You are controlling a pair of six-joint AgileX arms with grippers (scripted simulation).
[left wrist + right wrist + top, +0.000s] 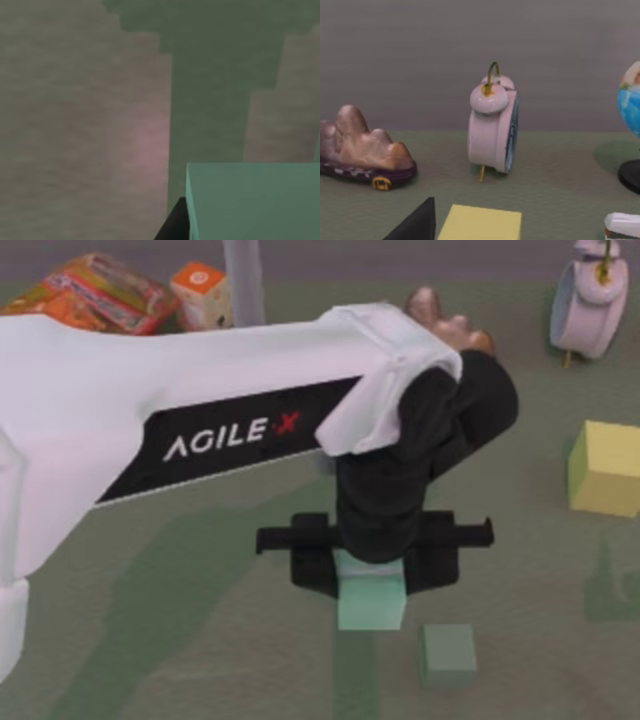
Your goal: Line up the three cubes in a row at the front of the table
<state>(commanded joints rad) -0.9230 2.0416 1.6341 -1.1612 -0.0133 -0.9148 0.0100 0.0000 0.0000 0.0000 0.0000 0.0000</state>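
left arm: white AgileX arm reaching in from the top view's left, across the middle of the table [200,640]
left gripper [372,558]: pointing down over the mint cube, black crossbar spread to both sides, dark finger blocks against the cube's left and right faces; closed on the mint cube as far as the top view shows
mint cube [372,602]: front centre of the table, upper part hidden under the gripper; in the left wrist view [255,200] it fills the near corner with a black finger [172,225] tight against its side; cannot tell if it rests on the table or is just off it
green cube [448,652]: small, dull green, on the table just to the front right of the mint cube, close but not touching, free of any gripper
yellow cube [605,468]: largest, at the table's right edge, well apart from the other two, cut off by the frame; top face also seen in the right wrist view [480,222]
right arm: not seen in the top view; right wrist view shows only a dark finger tip [417,222] beside the yellow cube, cannot tell if that pincer is open or closed
alarm clock [590,300]: pale pink, back right, upright
rock ornament [362,145]: brown, on a dark base, back of table behind the left arm
snack bag [95,290]: orange, back left
carton [200,295]: cream with orange top, beside the bag
globe [631,100]: partly seen in right wrist view only
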